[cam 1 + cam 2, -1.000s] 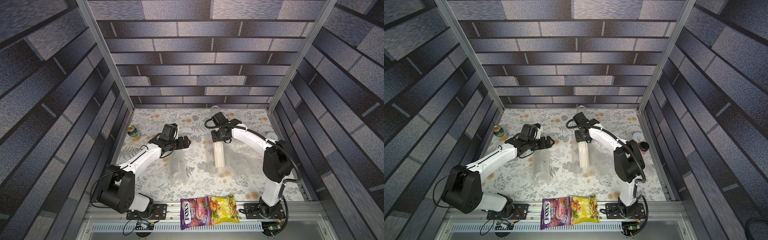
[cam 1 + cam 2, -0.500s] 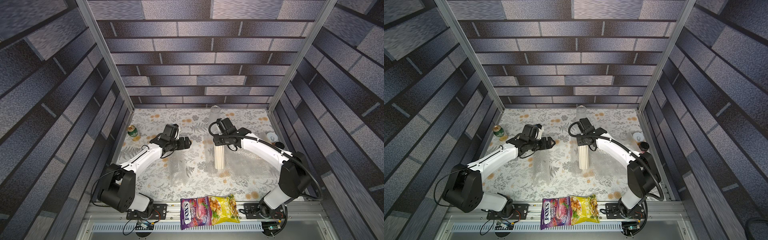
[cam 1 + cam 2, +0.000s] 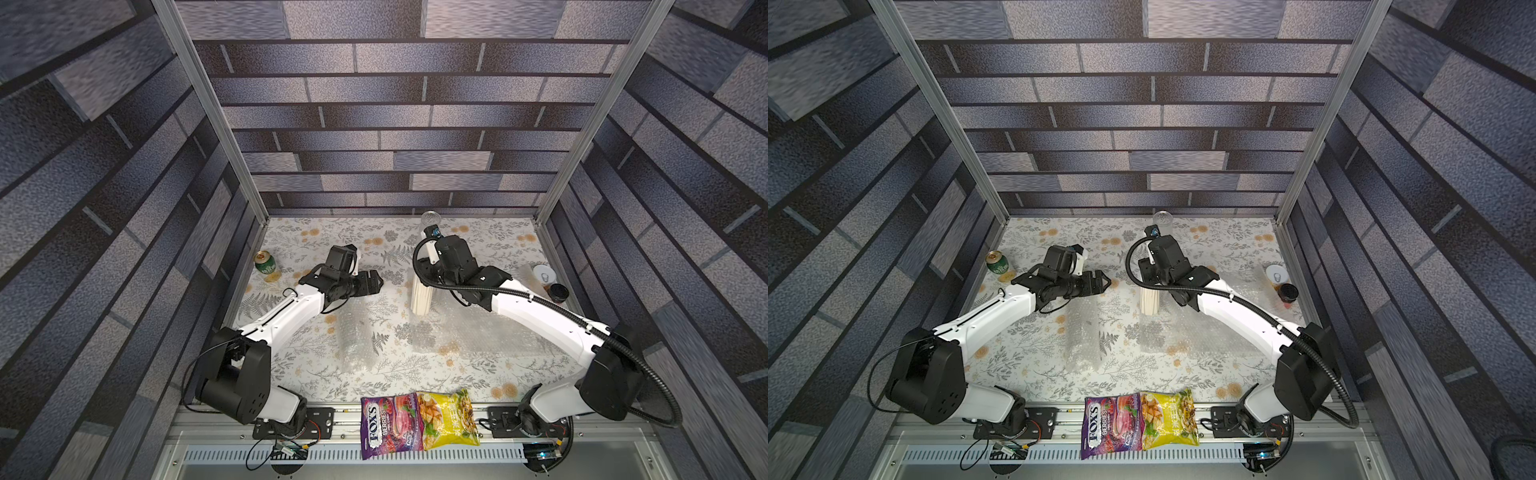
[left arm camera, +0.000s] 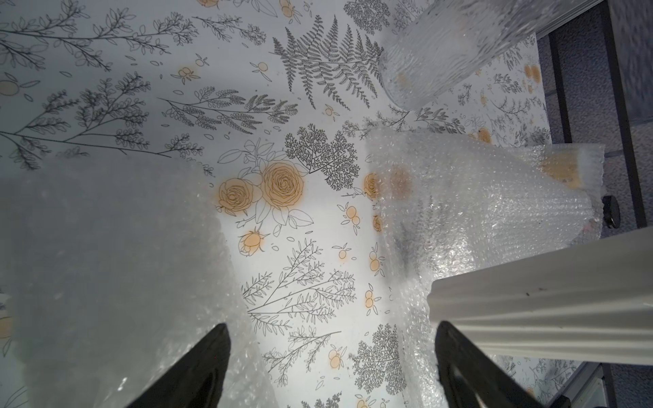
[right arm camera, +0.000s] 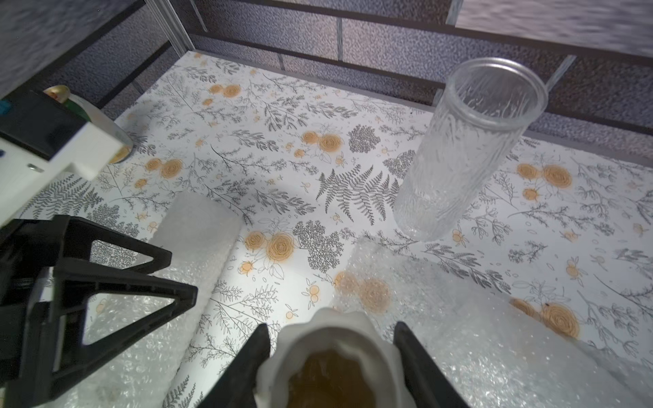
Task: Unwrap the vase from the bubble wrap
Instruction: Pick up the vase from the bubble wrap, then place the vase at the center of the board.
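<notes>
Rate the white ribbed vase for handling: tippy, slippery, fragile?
Probably tippy: the white vase is tall and narrow, held upright. Likely rigid and breakable; its thick scalloped rim looks ceramic. The ribbed sides should give the right end effector decent purchase.

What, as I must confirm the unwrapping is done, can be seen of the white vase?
The white vase is a tall, slim, matte piece, ceramic by its look, with vertical ribs, a wavy rim and a brownish inside. It is upright and bare of wrap. The right gripper is above it, its fingers clasping the rim on both sides. The base is over the edge of a flat bubble wrap sheet; it hangs clear of it.
</notes>
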`<state>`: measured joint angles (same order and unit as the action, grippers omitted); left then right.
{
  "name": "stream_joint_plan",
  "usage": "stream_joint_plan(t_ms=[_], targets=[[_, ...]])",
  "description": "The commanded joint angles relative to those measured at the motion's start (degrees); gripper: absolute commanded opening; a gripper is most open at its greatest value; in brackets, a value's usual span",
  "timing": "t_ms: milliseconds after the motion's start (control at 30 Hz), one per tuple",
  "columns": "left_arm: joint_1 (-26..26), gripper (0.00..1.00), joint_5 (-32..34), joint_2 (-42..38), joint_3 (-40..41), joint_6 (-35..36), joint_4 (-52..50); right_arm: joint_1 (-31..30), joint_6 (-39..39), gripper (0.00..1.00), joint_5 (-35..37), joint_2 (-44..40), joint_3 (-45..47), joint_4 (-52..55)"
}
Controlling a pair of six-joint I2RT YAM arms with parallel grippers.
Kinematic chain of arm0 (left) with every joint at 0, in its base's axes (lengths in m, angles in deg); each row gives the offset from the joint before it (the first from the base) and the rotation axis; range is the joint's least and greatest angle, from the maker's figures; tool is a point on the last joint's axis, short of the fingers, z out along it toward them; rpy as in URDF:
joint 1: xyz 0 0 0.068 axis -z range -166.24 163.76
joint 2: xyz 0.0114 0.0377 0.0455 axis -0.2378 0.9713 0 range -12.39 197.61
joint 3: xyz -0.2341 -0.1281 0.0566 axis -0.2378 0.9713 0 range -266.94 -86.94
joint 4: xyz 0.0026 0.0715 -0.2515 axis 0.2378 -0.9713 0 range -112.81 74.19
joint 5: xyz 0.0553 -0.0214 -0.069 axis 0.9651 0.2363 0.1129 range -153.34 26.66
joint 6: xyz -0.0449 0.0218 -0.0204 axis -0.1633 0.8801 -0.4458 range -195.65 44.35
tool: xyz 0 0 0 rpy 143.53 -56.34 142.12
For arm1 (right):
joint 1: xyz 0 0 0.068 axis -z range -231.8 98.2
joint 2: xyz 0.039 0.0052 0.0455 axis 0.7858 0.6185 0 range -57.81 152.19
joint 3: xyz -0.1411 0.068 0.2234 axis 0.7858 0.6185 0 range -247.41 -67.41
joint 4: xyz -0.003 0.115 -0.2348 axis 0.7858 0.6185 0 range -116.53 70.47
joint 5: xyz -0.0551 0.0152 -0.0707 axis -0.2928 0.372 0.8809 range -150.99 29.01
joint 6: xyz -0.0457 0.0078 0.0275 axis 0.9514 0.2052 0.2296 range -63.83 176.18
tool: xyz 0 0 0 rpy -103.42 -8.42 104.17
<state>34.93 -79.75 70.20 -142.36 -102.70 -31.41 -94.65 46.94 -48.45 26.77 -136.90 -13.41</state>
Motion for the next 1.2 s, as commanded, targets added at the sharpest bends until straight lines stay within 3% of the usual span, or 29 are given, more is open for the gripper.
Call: stream_joint_plan(t_ms=[0,433,767,1167], targets=[[-1.2,0.92,-0.7,0.6,-1.7,0.1,-0.5,-1.1,3.5,0.2,1.4,0.8,-1.7,-11.0],[-5.9,0.92,-2.0,-0.7,-0.7,0.1,-0.3,-1.2,12.1,0.2,2.5,14.2,-11.0,-27.1],[-7.1,0.92,-2.2,0.0,-1.5,0.2,-0.7,-1.0,18.8,0.21,2.7,25.2,-20.9,-32.9],[-8.2,0.92,-1.9,1.4,-2.6,0.7,-0.7,2.4,17.8,0.21,-1.2,37.7,-30.7,-36.9]])
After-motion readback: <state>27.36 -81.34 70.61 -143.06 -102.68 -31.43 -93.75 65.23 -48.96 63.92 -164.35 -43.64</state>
